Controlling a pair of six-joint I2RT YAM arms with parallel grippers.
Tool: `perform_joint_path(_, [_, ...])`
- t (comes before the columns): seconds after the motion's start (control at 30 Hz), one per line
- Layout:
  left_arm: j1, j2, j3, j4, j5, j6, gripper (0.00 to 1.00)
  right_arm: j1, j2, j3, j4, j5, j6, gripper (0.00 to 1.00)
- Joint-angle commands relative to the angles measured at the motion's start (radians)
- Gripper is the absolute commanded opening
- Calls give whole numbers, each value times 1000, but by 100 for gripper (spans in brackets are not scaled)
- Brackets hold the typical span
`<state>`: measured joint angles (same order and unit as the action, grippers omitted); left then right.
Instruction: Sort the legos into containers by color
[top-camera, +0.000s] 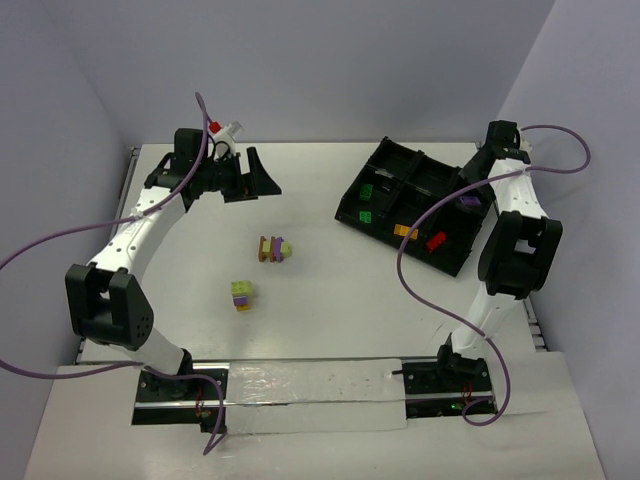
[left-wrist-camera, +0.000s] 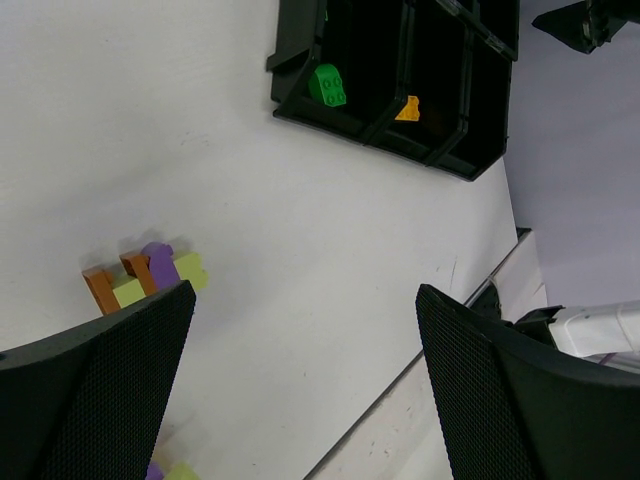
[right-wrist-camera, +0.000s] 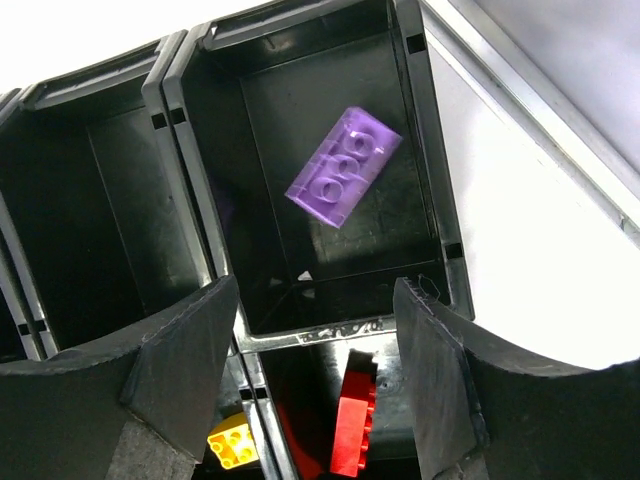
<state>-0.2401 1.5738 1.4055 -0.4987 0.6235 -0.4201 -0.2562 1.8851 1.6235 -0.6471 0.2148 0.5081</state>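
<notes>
I'm holding the right claw (right-wrist-camera: 312, 330) parted and empty over the end compartment (right-wrist-camera: 425, 150), where the purple brick (right-wrist-camera: 343, 166) is lying alone, sorted by colour. The left claw (left-wrist-camera: 300, 340) is hanging wide open, empty, above the counter (top-camera: 320, 320).

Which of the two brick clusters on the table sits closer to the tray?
The orange, purple and yellow-green cluster; the other cluster lies further left, away from the tray.

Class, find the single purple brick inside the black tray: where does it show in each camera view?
Top view: purple brick, upper right, at the right end of the black tray.
Left wrist view: not visible.
Right wrist view: upper centre, alone in its compartment.
Shared landmark: the black tray, seen in all three.
</notes>
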Motion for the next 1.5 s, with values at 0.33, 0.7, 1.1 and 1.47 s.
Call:
perform_joint_path(0.33, [-8,-128,-119,-141,-339,11,98,213,-222,-30,46,-179,-93,70])
perform_joint_path(0.7, [-161,-258,-247,-332,-738,-148,86,744,-253,-207,118,-280,-86,70])
perform_joint_path(1.1, [-256,-438,-402,-440,-801,-489,93,800,-242,-179,133,-318,-139,68])
perform_joint_path(1.47, [-243,-567,-501,-456,-758,-637,90,1117,-254,-244,255,-530,-517,65])
